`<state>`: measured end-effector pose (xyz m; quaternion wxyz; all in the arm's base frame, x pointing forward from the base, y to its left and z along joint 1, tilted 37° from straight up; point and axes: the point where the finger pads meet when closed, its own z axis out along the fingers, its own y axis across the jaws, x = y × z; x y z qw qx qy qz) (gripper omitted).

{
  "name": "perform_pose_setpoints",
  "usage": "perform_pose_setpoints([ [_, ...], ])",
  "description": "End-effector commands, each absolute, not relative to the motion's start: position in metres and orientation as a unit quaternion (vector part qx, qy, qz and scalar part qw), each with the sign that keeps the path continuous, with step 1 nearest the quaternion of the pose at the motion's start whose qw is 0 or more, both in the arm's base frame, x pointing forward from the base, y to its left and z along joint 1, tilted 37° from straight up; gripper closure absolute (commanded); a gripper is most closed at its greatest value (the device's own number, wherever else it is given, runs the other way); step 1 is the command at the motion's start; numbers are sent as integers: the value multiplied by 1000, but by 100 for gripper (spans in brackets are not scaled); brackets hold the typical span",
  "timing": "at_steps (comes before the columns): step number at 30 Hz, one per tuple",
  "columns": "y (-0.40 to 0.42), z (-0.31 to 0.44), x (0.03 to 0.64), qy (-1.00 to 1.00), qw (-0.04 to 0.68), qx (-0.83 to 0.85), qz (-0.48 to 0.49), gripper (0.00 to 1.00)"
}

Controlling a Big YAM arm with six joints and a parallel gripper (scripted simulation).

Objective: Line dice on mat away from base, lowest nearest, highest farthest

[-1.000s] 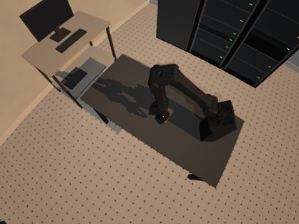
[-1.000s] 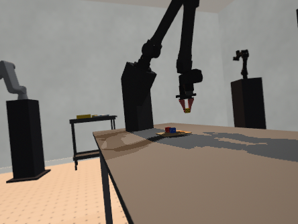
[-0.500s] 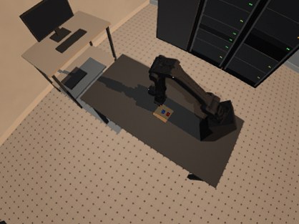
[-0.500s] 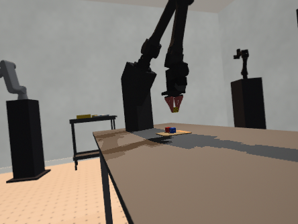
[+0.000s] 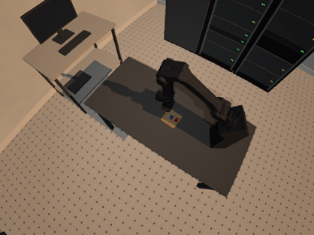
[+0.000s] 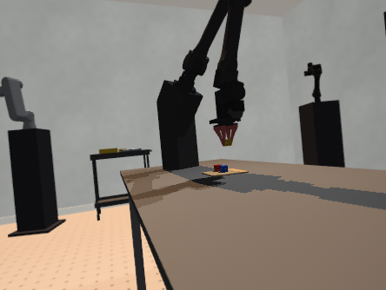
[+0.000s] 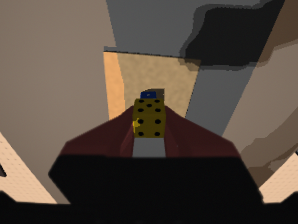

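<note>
My gripper (image 7: pixel 149 111) is shut on a yellow die with black pips (image 7: pixel 149 119) and holds it well above the table, over the far part of the tan mat (image 7: pixel 150 82). The held die also shows between the red fingers in the exterior view (image 6: pixel 226 139). On the mat (image 5: pixel 172 120) lie a blue die (image 5: pixel 171 117) and a red die (image 5: pixel 176 120), side by side; they also show in the exterior view, blue (image 6: pixel 223 168) and red (image 6: pixel 216 168). In the wrist view only the top of the blue die (image 7: pixel 149 94) peeks out behind the yellow one; the red die is hidden.
The arm's base (image 5: pixel 226 130) stands on the dark table to the right of the mat. A desk with a monitor (image 5: pixel 51 15) stands off the table's left end, and server racks (image 5: pixel 249 30) stand behind. A cart (image 6: pixel 119 174) is beside the table.
</note>
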<state>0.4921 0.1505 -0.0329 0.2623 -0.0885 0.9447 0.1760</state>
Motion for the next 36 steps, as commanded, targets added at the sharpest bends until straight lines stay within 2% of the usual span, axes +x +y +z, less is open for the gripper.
perform_pose_setpoints([
  [1, 159, -35, 497, 942, 268, -99, 177, 80],
  [26, 192, -107, 537, 943, 265, -91, 178, 80],
  [36, 193, -98, 544, 941, 274, -91, 179, 80],
])
